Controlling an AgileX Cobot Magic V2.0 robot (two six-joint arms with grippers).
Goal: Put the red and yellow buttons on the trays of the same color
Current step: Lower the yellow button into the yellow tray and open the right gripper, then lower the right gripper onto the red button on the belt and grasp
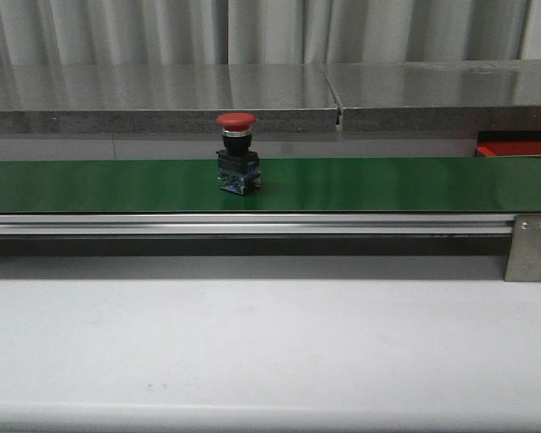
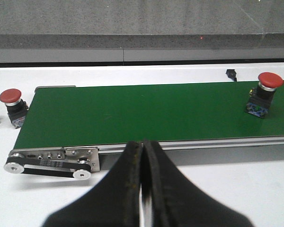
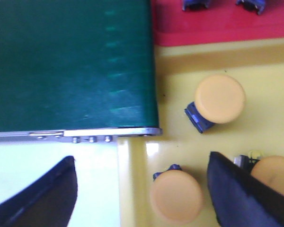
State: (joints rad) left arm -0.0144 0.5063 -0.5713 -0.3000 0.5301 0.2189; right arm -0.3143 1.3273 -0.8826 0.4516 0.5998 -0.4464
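A red button (image 1: 236, 152) stands upright on the green belt (image 1: 370, 185); it also shows in the left wrist view (image 2: 266, 92). A second red button (image 2: 12, 105) stands on the white table beside the belt's end. My left gripper (image 2: 143, 147) is shut and empty, over the table near the belt's edge. My right gripper (image 3: 141, 159) is open and empty above the rim of a yellow tray (image 3: 180, 66). Three yellow buttons (image 3: 220, 100), (image 3: 176, 196), (image 3: 274, 177) lie in that tray. A red tray (image 3: 227, 26) lies beyond it, its edge also in the front view (image 1: 518, 149).
The belt's metal frame and bracket (image 1: 529, 245) run along its near side, with pulleys (image 2: 47, 163) at the end. Dark button bases (image 3: 195, 4) sit in the red tray. A grey ledge (image 1: 162, 113) runs behind the belt. Neither arm shows in the front view.
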